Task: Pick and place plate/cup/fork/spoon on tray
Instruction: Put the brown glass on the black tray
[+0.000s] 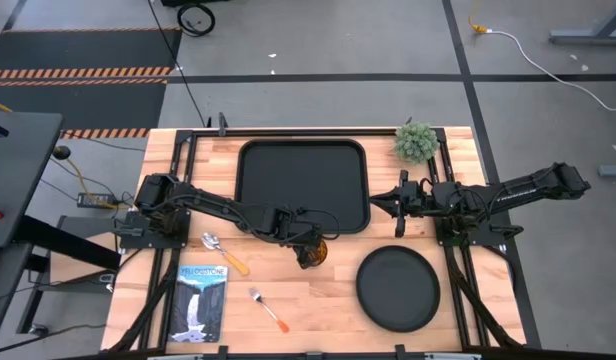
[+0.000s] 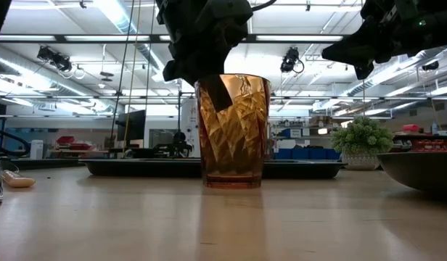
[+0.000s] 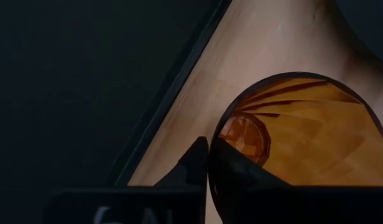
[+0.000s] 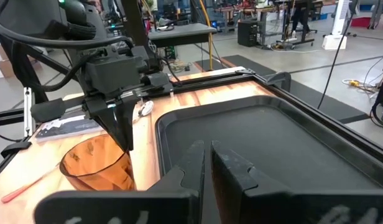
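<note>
A: Where does the left gripper sit?

B: Over the amber cup, which stands upright on the wood just off the tray's six-o'clock edge, toward its five-o'clock corner. In the low view one dark finger dips inside the cup's mouth; the left wrist view shows the rim pinched between the two fingers, so I judge it clenched on the cup wall.

A: And the right gripper?

B: It waits at the tray's three-o'clock edge, fingers pressed together, holding nothing.

A: How should the lift go?

B: Straight up first, keeping the cup level, since a rim pinch on a smooth tumbler could let it swing. Then carry toward twelve o'clock, clear the tray's raised lip, and set the base flat on the bare tray floor before letting go.

A: The rest?

B: The plate, fork and spoon lie on the table, off the tray.
</note>
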Controlling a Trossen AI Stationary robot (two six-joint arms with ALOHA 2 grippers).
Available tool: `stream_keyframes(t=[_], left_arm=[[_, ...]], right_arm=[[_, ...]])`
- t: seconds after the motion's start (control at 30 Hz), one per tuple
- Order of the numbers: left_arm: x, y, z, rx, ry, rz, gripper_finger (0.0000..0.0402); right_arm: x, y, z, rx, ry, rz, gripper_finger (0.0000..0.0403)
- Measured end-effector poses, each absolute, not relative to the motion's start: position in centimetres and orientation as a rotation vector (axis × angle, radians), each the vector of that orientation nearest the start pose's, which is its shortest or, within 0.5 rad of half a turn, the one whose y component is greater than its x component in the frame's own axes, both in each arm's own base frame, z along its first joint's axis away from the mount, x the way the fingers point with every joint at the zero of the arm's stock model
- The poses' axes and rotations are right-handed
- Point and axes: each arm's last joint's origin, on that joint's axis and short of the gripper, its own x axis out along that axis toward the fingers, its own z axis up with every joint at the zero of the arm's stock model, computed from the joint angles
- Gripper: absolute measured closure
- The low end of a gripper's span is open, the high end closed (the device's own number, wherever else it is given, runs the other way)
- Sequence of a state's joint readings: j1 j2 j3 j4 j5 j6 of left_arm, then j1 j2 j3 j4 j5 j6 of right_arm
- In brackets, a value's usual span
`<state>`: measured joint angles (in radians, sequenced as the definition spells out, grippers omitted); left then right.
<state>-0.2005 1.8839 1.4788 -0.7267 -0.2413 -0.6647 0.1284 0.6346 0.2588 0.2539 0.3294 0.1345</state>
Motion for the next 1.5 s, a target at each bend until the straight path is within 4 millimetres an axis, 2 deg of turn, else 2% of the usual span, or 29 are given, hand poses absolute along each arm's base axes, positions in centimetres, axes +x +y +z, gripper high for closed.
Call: stream_keyframes(t=[0.23, 0.5, 0.8, 1.03, 1.17, 1.3, 1.5], left_arm=[[38.4, -7.1, 22.7, -0.347, 1.039, 0.391, 0.0383], [39.1, -6.9, 24.3, -0.323, 1.023, 0.317, 0.0384], [40.1, -3.9, 25.7, -0.374, 1.013, 0.225, 0.0385], [40.3, -2.1, 26.7, -0.358, 1.002, 0.217, 0.0385], [40.8, -0.3, 28.1, -0.342, 0.960, 0.203, 0.0384], [41.0, 2.6, 29.6, -0.341, 0.904, 0.238, 0.0384], [40.5, 7.3, 30.1, -0.413, 0.874, 0.297, 0.0385]], right_arm=[[15.2, 1.0, 21.4, 0.106, 0.105, -0.209, 0.0371], [15.2, 1.0, 21.5, 0.108, 0.097, -0.210, 0.0371], [15.2, 1.0, 21.9, 0.111, 0.057, -0.208, 0.0371], [15.2, 1.0, 21.9, 0.111, 0.056, -0.208, 0.0371], [15.2, 0.9, 21.9, 0.115, 0.054, -0.217, 0.0371], [15.2, 0.7, 21.9, 0.125, 0.049, -0.229, 0.0371], [15.2, 0.7, 22.0, 0.149, 0.046, -0.228, 0.0371]])
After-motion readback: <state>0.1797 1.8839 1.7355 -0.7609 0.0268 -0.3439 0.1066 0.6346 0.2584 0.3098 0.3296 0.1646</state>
